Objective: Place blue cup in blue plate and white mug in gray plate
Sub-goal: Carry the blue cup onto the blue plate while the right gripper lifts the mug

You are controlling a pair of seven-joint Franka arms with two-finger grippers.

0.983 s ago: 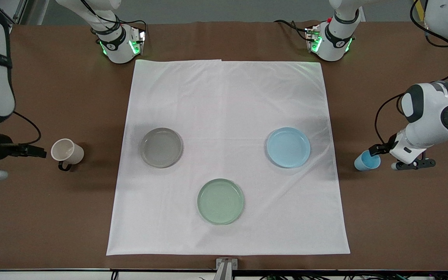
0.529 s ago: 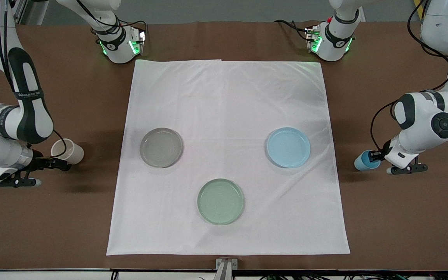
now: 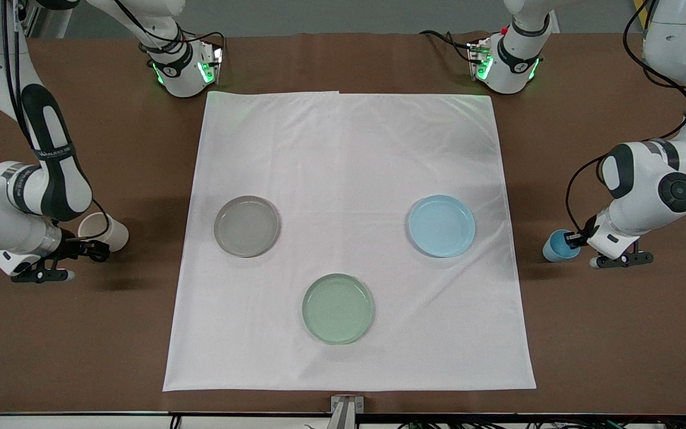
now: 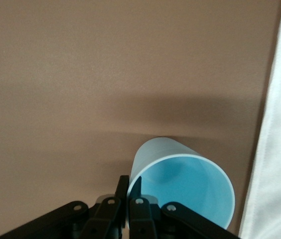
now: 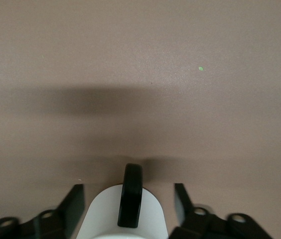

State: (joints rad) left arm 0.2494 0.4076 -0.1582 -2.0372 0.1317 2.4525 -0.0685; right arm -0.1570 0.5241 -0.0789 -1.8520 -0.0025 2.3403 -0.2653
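The blue cup (image 3: 555,248) stands on the brown table at the left arm's end, off the cloth. My left gripper (image 3: 571,239) is shut on its rim, one finger inside and one outside, as the left wrist view shows for the gripper (image 4: 129,181) and the cup (image 4: 180,174). The white mug (image 3: 109,230) stands on the brown table at the right arm's end. My right gripper (image 3: 96,248) is open and straddles it; in the right wrist view the gripper (image 5: 128,196) has its fingers either side of the mug (image 5: 103,214). The blue plate (image 3: 442,226) and the gray plate (image 3: 246,226) lie empty on the cloth.
A pale green plate (image 3: 337,308) lies on the white cloth (image 3: 349,149), nearer the front camera than the other two plates. The cloth's edge (image 4: 280,149) lies beside the blue cup. Both arm bases stand along the table's back edge.
My right arm has swung in and its gripper has moved down around the white mug. My left gripper has moved down and closed on the blue cup's rim.
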